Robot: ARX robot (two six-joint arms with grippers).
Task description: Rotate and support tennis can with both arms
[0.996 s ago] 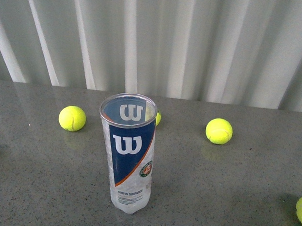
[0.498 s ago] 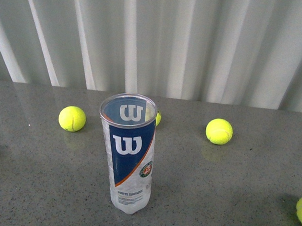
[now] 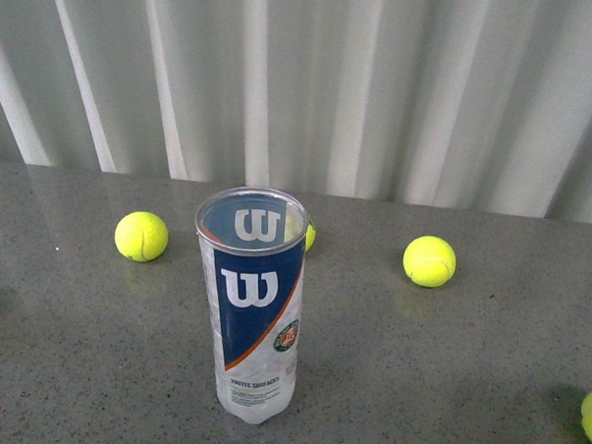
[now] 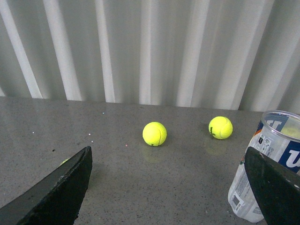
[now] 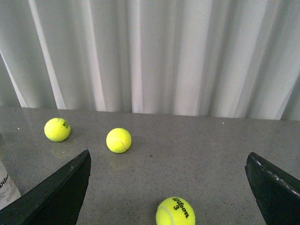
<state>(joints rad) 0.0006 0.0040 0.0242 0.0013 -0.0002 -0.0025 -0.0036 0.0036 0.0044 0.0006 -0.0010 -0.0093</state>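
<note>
Upright on the table (image 3: 486, 368), tennis can (image 3: 254, 309), apparently empty inside.

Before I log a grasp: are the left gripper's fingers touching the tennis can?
No. In the left wrist view one finger overlaps the tennis can, but the overhead view shows no gripper at the can.

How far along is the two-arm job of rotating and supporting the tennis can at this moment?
Nothing looks done yet: the tennis can stands upright and untouched on the table. In hand: the left gripper and right gripper are open and hold nothing. Left: grasping, rotating and supporting the can with both arms.
</note>
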